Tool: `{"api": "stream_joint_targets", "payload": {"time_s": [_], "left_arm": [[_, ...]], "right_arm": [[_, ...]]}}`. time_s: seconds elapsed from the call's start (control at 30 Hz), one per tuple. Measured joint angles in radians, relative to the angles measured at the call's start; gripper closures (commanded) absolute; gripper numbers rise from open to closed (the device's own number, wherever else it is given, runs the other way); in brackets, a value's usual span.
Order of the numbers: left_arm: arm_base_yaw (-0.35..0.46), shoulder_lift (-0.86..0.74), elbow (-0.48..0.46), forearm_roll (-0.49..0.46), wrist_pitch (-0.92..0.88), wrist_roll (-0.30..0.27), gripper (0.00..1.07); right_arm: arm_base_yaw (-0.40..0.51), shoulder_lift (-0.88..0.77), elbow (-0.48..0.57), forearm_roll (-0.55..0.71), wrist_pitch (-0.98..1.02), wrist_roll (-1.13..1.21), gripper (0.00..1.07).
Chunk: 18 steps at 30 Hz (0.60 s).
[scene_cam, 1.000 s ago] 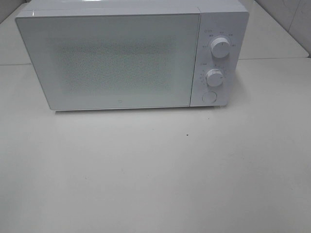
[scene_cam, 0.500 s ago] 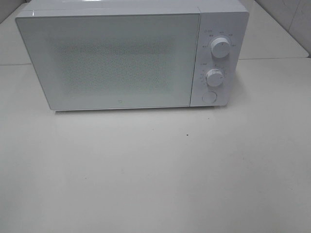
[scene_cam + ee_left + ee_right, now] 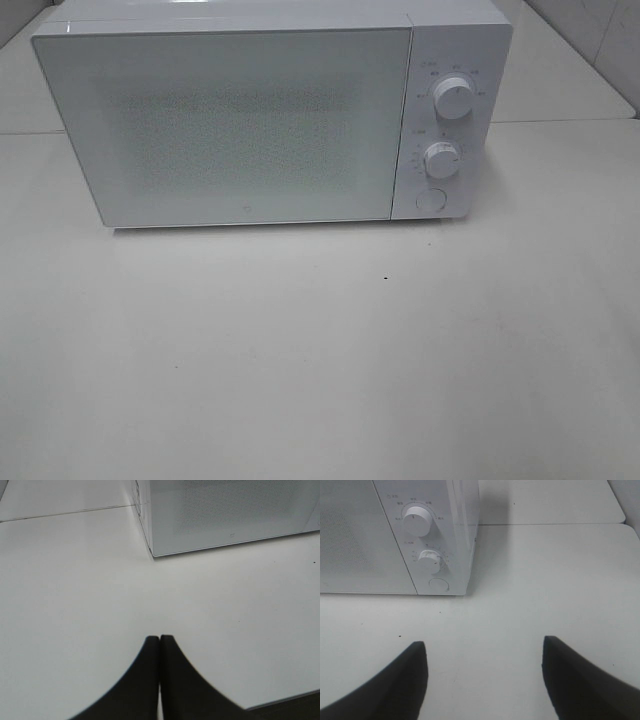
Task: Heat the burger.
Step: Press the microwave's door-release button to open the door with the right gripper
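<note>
Burger: seen in no view. Whether it sits behind the shut door (image 3: 230, 125) of the microwave (image 3: 455, 40) cannot be told, so progress is unclear. Jaws of left gripper (image 3: 159, 645) pressed together, jaws of right gripper (image 3: 484, 646) spread, both empty over the tabletop (image 3: 320, 360). Only the wrist views show them.

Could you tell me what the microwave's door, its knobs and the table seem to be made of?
The door looks like glossy white glass or plastic: it shows reflections and a fine dotted mesh behind. The knobs look like smooth white plastic, each with a pointer line. The table looks like matt off-white laminate, evenly dull, though that is uncertain.
</note>
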<state>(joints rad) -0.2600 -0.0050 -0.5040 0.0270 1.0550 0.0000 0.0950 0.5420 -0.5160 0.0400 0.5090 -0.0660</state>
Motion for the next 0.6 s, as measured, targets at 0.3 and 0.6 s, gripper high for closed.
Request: {"api": "stream_joint_targets", "payload": {"time_s": [0.3, 0.6], "left_arm": [[0.000, 0.000, 0.000, 0.000, 0.000, 0.000, 1.06], [0.000, 0.000, 0.000, 0.000, 0.000, 0.000, 1.06]], "right_arm": [[0.000, 0.310, 0.000, 0.000, -0.284, -0.001, 0.72], [0.000, 0.536, 0.000, 0.000, -0.554, -0.001, 1.02]]}}
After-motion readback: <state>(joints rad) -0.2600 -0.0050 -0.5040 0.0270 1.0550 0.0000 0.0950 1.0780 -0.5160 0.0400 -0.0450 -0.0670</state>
